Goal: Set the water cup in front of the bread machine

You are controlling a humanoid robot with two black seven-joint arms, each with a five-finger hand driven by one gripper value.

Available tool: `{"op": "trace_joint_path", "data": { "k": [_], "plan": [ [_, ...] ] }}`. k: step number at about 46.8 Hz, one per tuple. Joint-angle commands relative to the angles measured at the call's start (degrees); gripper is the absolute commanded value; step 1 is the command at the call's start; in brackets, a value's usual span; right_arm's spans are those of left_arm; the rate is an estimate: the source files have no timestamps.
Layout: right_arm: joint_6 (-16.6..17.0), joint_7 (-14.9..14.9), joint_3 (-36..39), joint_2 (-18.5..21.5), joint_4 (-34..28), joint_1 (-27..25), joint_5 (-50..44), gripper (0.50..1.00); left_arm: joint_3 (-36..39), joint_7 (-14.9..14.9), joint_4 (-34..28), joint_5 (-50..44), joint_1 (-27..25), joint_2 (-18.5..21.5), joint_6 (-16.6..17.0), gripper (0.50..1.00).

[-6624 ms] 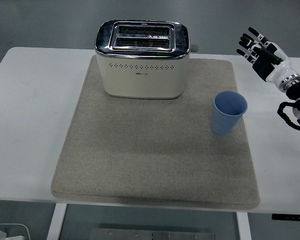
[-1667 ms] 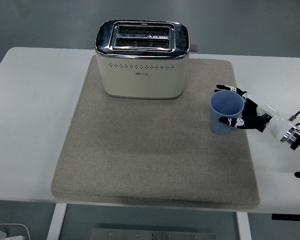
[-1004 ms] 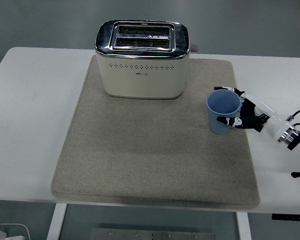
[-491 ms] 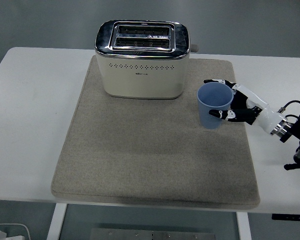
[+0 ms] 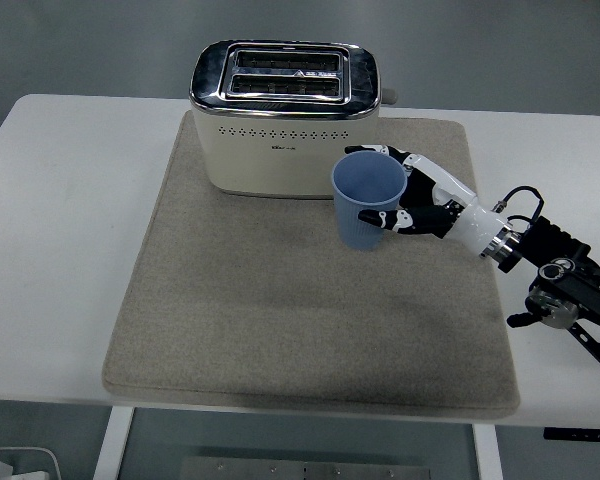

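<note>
Head view: light-blue plastic water cup (image 5: 368,204), open-topped, tapered, looks empty. It sits upright or nearly so, at the front right corner of the cream two-slot bread machine with chrome top (image 5: 285,117), close to its front face but apart from it. Can't tell if the cup base is on the grey felt mat (image 5: 280,320) or just above it.

Right hand (image 5: 412,204), black with white finger segments, is clenched around the cup's right side: one finger (image 5: 380,152) wraps the far wall near the rim, the thumb (image 5: 382,217) presses the near wall lower down. The right arm reaches in from the right of the bread machine. Left hand not visible.

White table (image 5: 70,230) shows on both sides of the bread machine, with the mat under it.

Handling, judged: the cup is likely light, thin-walled and a bit springy, with a smooth surface, so it could slip or deform if squeezed hard. Not fragile. The current hold, across the upper half with thumb opposing fingers, looks sensible; gripping too near the rim could ovalise it, too low risks tipping. The target spot is the mat centred before the bread machine, further left of the cup.
</note>
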Motion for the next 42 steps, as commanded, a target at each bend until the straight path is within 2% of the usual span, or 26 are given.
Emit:
{"op": "trace_joint_path", "data": {
  "k": [1,12,24,42],
  "plan": [
    [-0.48,-0.16,-0.28,1.62,-0.25,0.0,-0.32,0.594,0.0,0.0,0.0,0.0,0.01,0.0,-0.01,1.0],
    [-4.26,-4.73,-0.54,6.37,-1.04,0.26,-0.41,0.601,0.0,0.0,0.0,0.0,0.01,0.0,-0.01,1.0],
    [-7.51,-6.67,-0.54,10.41,-1.21,0.44,-1.46,0.603,0.0,0.0,0.0,0.0,0.01,0.0,-0.01,1.0],
    [-13.57,-8.07,-1.42,15.07,-2.44,0.79,-4.54,0.643,0.0,0.0,0.0,0.0,0.01,0.0,0.08,1.0]
  ]
}}
